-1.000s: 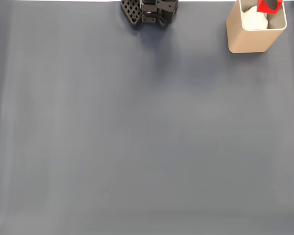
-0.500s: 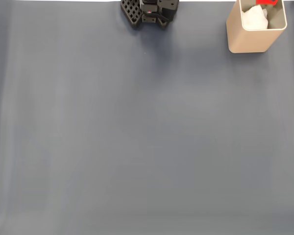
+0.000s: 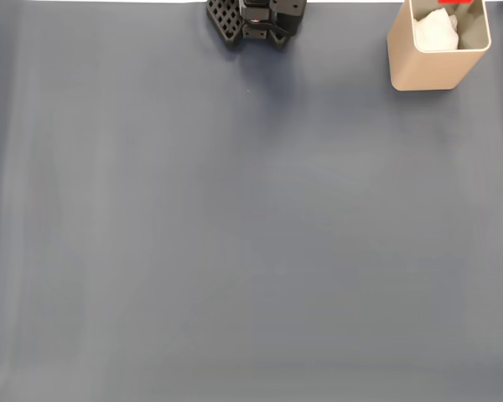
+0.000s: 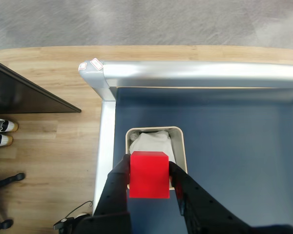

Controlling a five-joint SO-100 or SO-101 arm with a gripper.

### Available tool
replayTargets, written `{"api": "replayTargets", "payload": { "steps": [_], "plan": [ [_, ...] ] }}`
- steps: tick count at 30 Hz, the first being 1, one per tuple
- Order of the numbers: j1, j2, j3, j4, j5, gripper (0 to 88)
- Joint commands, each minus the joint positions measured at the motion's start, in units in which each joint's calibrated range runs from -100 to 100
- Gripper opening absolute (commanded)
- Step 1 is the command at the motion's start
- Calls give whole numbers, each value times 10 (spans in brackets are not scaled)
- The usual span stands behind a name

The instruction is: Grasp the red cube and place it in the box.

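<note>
In the wrist view my gripper (image 4: 149,166) is shut on the red cube (image 4: 148,174), one black finger (image 4: 118,183) pressed against each side face. The cube hangs above the near part of the box (image 4: 154,129), a beige rounded-corner container that stands in the mat's corner. A crumpled white lining (image 4: 151,145) shows inside it. In the fixed view the box (image 3: 427,71) stands at the top right, and a thin sliver of the red cube (image 3: 457,2) shows at the picture's top edge above its opening.
The arm's black base (image 3: 256,18) sits at the top middle of the grey-blue mat (image 3: 235,234). A silver table rim (image 4: 195,73) borders the mat behind and beside the box, with wooden floor (image 4: 44,156) and shoes (image 4: 0,132) beyond.
In the fixed view the red cube has slid upward over the box toward the top edge, from a clear red patch to a thin sliver. The box has not moved.
</note>
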Motion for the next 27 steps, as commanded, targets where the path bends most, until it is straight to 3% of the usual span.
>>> {"api": "replayTargets", "payload": {
  "steps": [1, 27],
  "plan": [
    [23, -23, -6, -14, 6, 4],
    [58, -31, -5, -27, 0, 15]
  ]
}}
